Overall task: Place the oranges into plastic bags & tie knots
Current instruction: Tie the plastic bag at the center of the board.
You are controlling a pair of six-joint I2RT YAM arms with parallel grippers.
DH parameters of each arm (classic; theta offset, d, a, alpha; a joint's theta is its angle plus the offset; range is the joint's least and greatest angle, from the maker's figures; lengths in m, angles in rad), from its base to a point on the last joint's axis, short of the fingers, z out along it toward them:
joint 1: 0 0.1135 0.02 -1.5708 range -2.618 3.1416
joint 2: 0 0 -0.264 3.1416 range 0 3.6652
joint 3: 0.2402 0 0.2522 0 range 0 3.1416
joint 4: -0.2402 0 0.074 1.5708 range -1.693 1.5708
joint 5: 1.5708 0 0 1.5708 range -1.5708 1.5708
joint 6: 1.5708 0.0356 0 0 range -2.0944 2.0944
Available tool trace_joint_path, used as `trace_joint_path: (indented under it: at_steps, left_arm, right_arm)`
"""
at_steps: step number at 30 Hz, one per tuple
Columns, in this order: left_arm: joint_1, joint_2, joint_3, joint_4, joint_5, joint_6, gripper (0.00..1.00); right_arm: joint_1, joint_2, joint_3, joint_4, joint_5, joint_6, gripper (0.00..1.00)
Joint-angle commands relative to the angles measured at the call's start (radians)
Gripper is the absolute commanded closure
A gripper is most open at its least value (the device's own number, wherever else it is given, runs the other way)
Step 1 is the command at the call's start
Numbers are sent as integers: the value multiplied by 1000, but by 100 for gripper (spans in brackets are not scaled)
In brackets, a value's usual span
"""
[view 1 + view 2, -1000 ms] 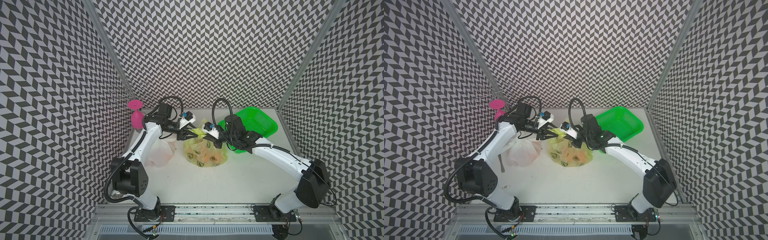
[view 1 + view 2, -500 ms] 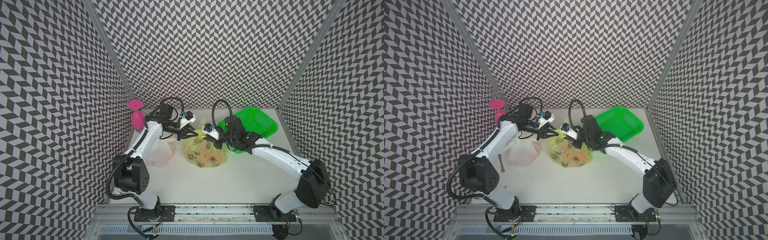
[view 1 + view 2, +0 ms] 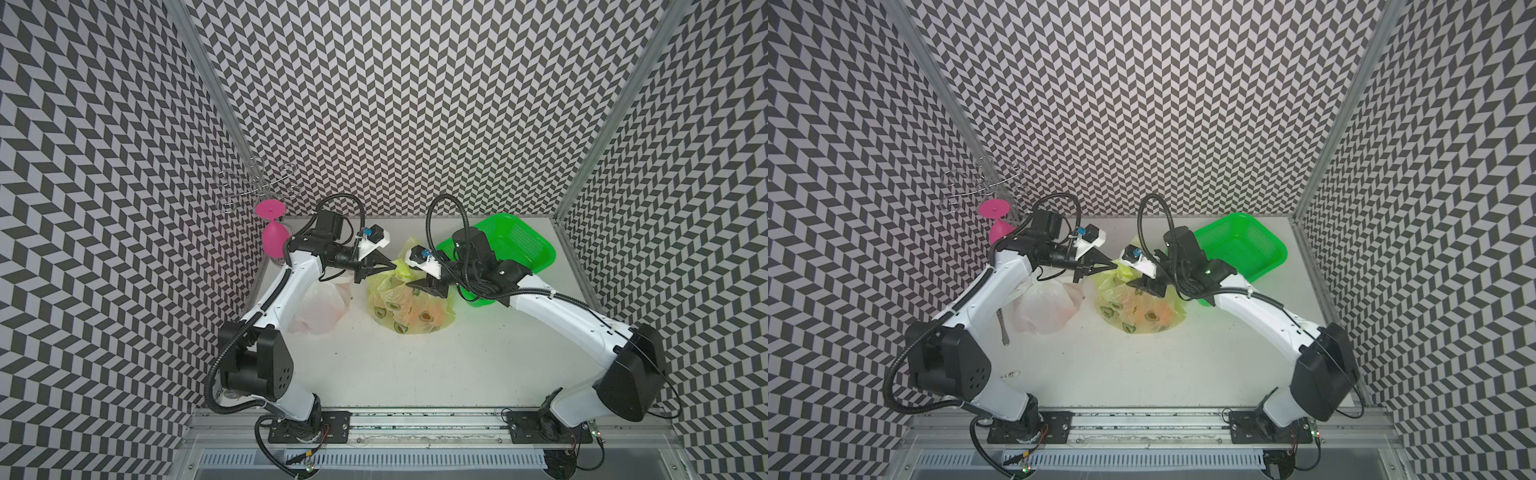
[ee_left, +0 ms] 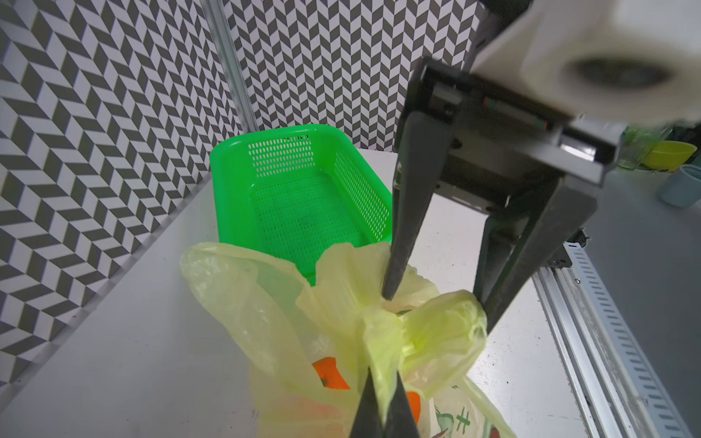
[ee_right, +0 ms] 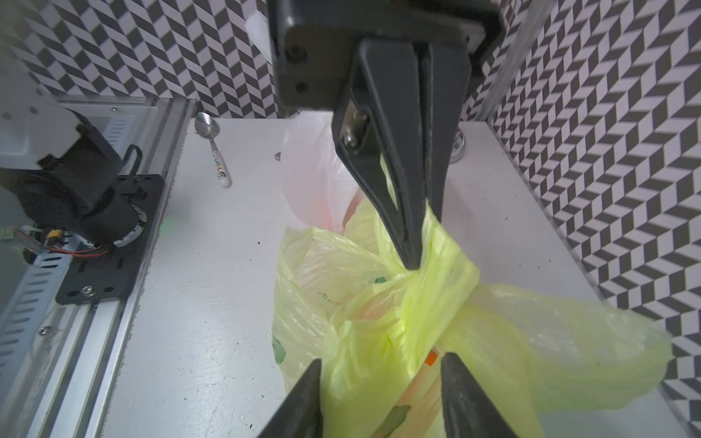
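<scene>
Pinching a yellow-green strip (image 4: pixel 384 352) between jaws pressed tight together, the left claw (image 4: pixel 381 411) holds that handle up from the top of the avocado bag (image 3: pixel 409 309). In the right wrist view the same claw (image 5: pixel 413 261) comes down point-first onto the strip (image 5: pixel 442 242), just above the twist (image 5: pixel 417 292) where the bag's handles cross and bunch. I cannot tell whether this is a finished knot.

The right claw (image 5: pixel 383 398) is spread, with one finger on each side of the bunched plastic below the twist. Nothing is clamped between them. From the left wrist, its fingers (image 4: pixel 402 235) straddle the twist (image 4: pixel 379 322), and one tip touches the plastic.

The oranges (image 3: pixel 1160 318) show as orange blurs through the avocado bag (image 3: pixel 1138 311), which sits on the table (image 3: pixel 415 374) near its middle. The white bag (image 3: pixel 320 307) lies just beside it under the left arm, with an orange tint inside (image 3: pixel 1059 309). On the other side, the green basket (image 3: pixel 536 249) stands at the back corner, partly under the right arm.

A spoon (image 5: pixel 212 148) lies near the left arm's base. A pink glass (image 3: pixel 274 243) hangs upside down from a wire rack (image 3: pixel 257 189) at the back wall.
</scene>
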Motion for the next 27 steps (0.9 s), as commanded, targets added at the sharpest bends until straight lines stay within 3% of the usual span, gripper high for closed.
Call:
trace_joint_path:
  at_steps: [1, 5, 10, 17, 27]
  left_arm:
    - [-3, -96, -59, 147, 40, 15, 100]
    - [-4, -165, -147, 245, 70, 41, 100]
    - [-8, -195, -180, 286, 74, 45, 100]
    - [-9, -197, -193, 274, 70, 71, 100]
    - [-16, -199, -196, 256, 64, 94, 100]
  right_arm:
    - [-28, -63, 88, -78, -150, -40, 39]
    - [-121, -45, 126, -38, -341, 50, 36]
    - [-120, 15, 151, -80, -368, 27, 34]
    - [-51, 72, 129, -72, -313, 17, 33]
    - [-17, 187, 241, -180, -219, -78, 37]
